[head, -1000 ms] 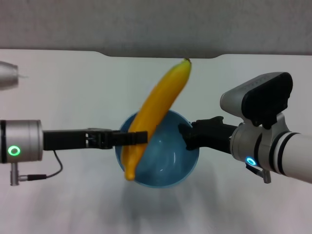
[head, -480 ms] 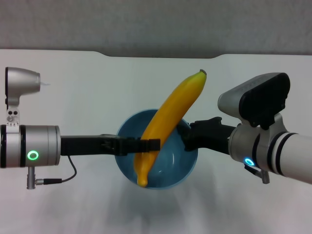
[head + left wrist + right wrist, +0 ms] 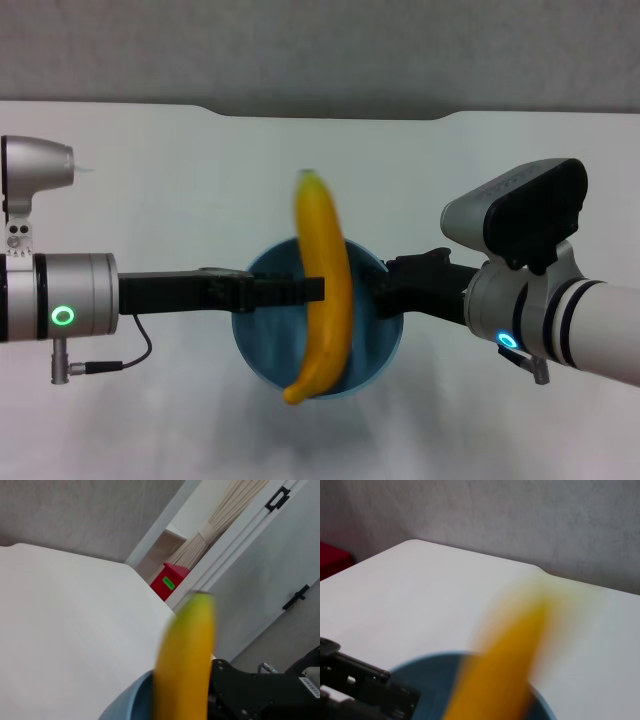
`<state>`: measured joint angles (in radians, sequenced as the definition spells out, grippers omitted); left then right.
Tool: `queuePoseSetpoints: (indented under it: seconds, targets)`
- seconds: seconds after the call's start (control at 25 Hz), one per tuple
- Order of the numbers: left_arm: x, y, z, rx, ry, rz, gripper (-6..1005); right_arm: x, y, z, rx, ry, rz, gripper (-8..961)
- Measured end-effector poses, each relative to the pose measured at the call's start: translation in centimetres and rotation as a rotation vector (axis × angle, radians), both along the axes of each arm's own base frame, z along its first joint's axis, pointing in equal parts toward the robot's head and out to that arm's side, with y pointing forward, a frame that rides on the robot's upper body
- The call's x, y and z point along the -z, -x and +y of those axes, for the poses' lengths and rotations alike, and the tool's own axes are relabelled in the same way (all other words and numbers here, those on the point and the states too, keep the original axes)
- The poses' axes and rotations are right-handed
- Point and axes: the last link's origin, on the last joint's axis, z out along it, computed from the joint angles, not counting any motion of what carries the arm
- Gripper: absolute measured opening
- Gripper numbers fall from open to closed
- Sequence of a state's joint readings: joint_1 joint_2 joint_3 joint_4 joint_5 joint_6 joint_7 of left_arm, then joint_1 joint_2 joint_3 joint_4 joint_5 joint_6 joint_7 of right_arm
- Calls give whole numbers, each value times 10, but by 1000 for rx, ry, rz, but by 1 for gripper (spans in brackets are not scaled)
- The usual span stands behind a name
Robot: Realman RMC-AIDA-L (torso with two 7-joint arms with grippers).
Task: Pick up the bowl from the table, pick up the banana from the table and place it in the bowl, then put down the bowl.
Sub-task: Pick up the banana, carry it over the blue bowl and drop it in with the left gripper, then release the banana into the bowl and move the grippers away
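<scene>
The light-blue bowl (image 3: 268, 345) hangs a little above the white table (image 3: 150, 170), casting a shadow below. My right gripper (image 3: 386, 284) is shut on its right rim. The yellow banana (image 3: 328, 300) stands almost upright across the bowl and is blurred by motion, its greenish end up and its lower tip past the bowl's near rim. My left gripper (image 3: 314, 290) reaches in from the left and meets the banana at mid-length. The left wrist view shows the banana (image 3: 184, 665) close up over the bowl's rim (image 3: 127, 707). In the right wrist view the banana (image 3: 505, 675) smears over the bowl (image 3: 427, 677).
The table's notched far edge (image 3: 330, 117) meets a grey wall. Bare tabletop lies all around the bowl. A red box (image 3: 170, 580) stands by a doorway beyond the table.
The banana has swung from a rightward lean to nearly upright and dropped slightly, its lower tip now past the near rim. Both arms and the bowl have barely moved.
</scene>
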<state>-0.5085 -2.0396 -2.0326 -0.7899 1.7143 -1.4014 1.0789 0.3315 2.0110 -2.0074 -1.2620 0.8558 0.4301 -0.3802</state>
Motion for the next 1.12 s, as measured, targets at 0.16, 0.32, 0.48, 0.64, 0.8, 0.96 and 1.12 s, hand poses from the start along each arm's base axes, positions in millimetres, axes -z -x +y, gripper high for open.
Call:
queuePoseSetpoints:
  seconds: [0.16, 0.32, 0.48, 0.64, 0.8, 0.96, 1.12]
  targets:
    - [-1, -2, -1, -2, -5, -27, 612, -1, -1, 0, 5, -3, 0, 63]
    - [-17, 1, -3, 0, -86, -92, 726, -2, -4, 0, 13, -6, 0, 63]
    - [-53, 18, -7, -15, -261, -91, 876, -3, -12, 1, 34, -11, -7, 64]
    - [-89, 38, -13, -50, -453, -109, 910, -6, -17, 4, 58, -19, -7, 64]
    - [-108, 61, -26, -95, -597, -128, 907, -5, -25, 3, 134, -11, 22, 64]
    - [-113, 74, -34, -124, -662, -116, 907, -3, -32, 3, 189, 4, 28, 65]
    - [-112, 81, -36, -146, -677, -102, 907, 0, -36, 6, 274, 33, 61, 65]
